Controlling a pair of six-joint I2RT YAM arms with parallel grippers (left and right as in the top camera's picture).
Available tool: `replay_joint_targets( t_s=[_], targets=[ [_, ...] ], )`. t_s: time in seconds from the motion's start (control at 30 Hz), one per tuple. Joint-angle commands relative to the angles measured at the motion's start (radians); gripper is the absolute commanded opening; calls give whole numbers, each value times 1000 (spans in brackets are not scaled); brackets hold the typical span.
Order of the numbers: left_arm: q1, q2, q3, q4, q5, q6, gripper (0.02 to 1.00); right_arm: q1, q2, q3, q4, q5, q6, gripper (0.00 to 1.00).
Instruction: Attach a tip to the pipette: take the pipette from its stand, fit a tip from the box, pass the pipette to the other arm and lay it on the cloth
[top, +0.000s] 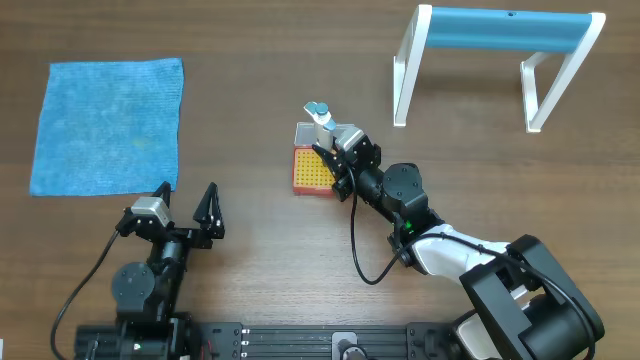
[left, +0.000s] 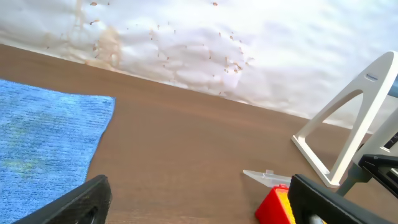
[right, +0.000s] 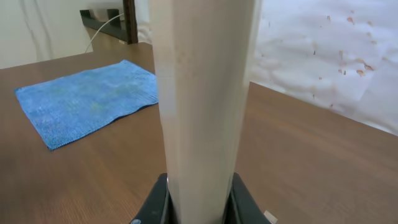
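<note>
Right gripper is holding the pipette upright at the tip box.
Its fingers are pinching the white barrel, keeping it vertical, likely so a tip seats squarely. The left gripper is sitting spread wide beside the blue cloth, handy for the handover.

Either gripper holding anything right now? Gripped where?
Right gripper holds the pipette by its white body, below the blue top. Left gripper is open and empty.
</note>
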Motion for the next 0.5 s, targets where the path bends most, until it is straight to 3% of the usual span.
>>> replay_joint_targets(
  t_s=[0.03,0.2,0.5],
  targets=[
    [4,-6,-3,-4,8,-12,921,4,4,18,1,-4,18,71],
    [4,-6,-3,-4,8,-12,921,3,4,18,3,54,14,73],
    [4,-6,-3,-4,8,-12,921,4,0,17,1,43,16,71]
  ],
)
